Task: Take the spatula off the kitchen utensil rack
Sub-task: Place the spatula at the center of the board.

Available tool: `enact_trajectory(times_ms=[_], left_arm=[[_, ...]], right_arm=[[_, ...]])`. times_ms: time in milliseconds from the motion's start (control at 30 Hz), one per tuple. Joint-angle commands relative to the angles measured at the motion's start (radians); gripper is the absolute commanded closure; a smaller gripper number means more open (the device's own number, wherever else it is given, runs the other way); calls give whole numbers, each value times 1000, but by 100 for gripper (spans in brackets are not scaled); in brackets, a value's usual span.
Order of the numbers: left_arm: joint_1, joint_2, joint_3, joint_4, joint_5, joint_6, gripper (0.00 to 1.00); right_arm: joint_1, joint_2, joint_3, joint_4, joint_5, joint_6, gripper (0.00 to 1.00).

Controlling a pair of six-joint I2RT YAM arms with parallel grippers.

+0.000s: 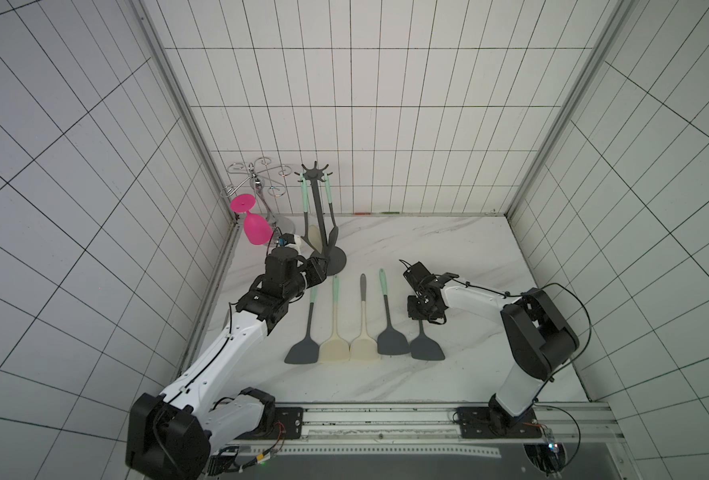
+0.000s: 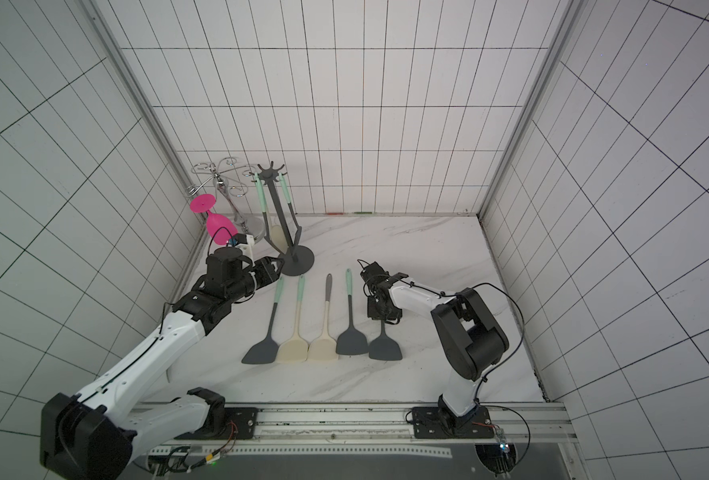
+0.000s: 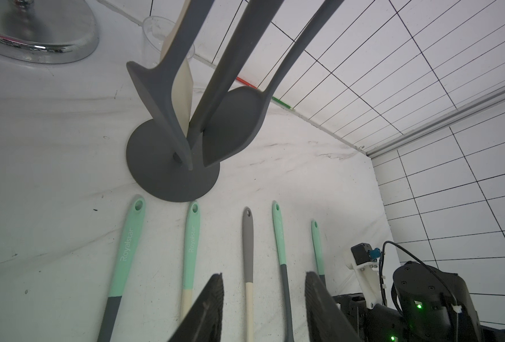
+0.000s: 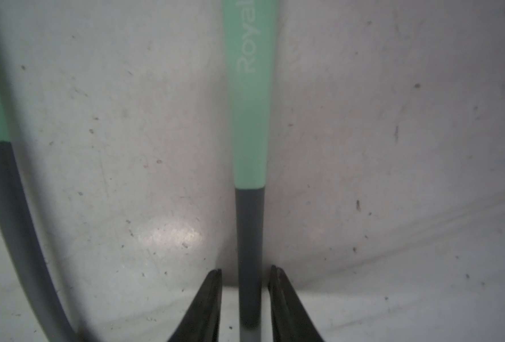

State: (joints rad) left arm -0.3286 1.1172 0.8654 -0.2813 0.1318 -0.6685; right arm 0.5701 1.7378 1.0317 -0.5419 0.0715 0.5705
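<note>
The dark grey kitchen utensil rack (image 1: 318,208) (image 2: 276,216) stands at the back left, its round base (image 3: 156,180) on the marble. Spatulas hang from its hooks: a mint-handled cream one (image 1: 313,236), a dark one (image 1: 333,235) and another dark one (image 3: 159,97). My left gripper (image 1: 323,267) (image 3: 264,275) is raised well above the table beside the base, open and empty. My right gripper (image 1: 421,319) (image 4: 245,272) points down over a mint-and-grey spatula (image 1: 427,348) (image 4: 249,118) lying on the table. Its jaws straddle the handle with a gap on each side.
Several more spatulas (image 1: 336,324) (image 2: 323,328) lie side by side mid-table, handles toward the rack. A chrome curly-wire glass holder (image 1: 261,183) with a pink glass (image 1: 256,229) hanging from it stands in the back left corner. A clear cup (image 3: 153,38) stands behind the rack. Tiled walls enclose three sides.
</note>
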Motion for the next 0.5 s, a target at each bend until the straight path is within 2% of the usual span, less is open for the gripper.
enact_trajectory(times_ms=[0,300,367,467], left_arm=[[8,12,4,17,11,14,57],[44,34,111,-40,-8,81,57],[73,43,151,-56,-33,124,56],[166,68,191,-37,1,133,54]], right_arm=[[5,-34,38,-24,12,-7,65],[6,-179,122,-67,43,-68,63],[13,-214,155,-65,44,-90,63],[28,-245,207,-31,53,-131,63]])
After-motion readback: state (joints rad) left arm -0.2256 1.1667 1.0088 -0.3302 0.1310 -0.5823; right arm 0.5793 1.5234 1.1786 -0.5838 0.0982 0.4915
